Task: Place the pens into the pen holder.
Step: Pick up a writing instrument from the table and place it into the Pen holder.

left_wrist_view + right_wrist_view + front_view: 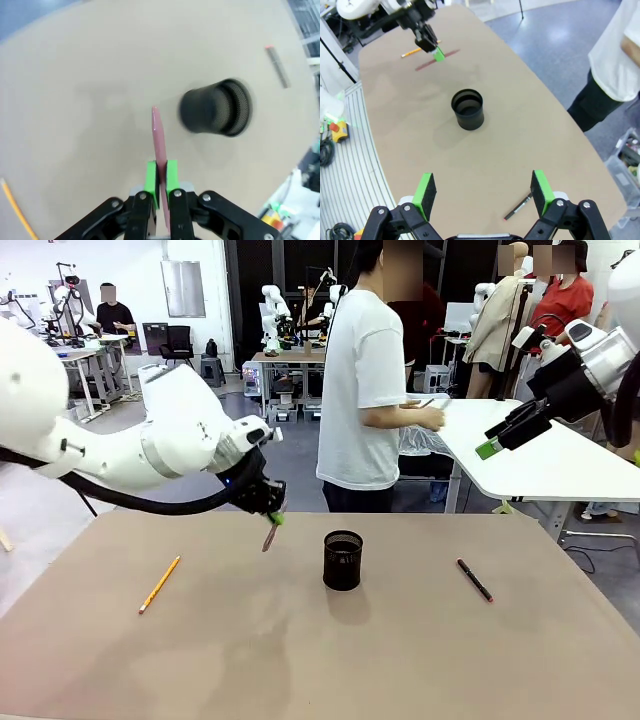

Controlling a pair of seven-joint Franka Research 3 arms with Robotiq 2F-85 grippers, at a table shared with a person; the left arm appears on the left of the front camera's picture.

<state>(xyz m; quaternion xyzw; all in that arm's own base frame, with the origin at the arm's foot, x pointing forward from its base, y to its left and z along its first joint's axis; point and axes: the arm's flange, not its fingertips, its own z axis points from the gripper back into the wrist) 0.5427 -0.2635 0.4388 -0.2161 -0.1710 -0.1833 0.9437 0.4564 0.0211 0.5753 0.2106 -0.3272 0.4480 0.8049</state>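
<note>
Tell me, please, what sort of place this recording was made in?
Probably a robotics lab: a white robot arm reaches over a brown table, a person stands at a white worktable behind, and a red-button box sits beside the table.

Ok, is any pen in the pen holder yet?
No, the pen holder looks empty from above, with the pencil and black pen lying on the table and the reddish-brown pen clamped in the left jaws.
</note>
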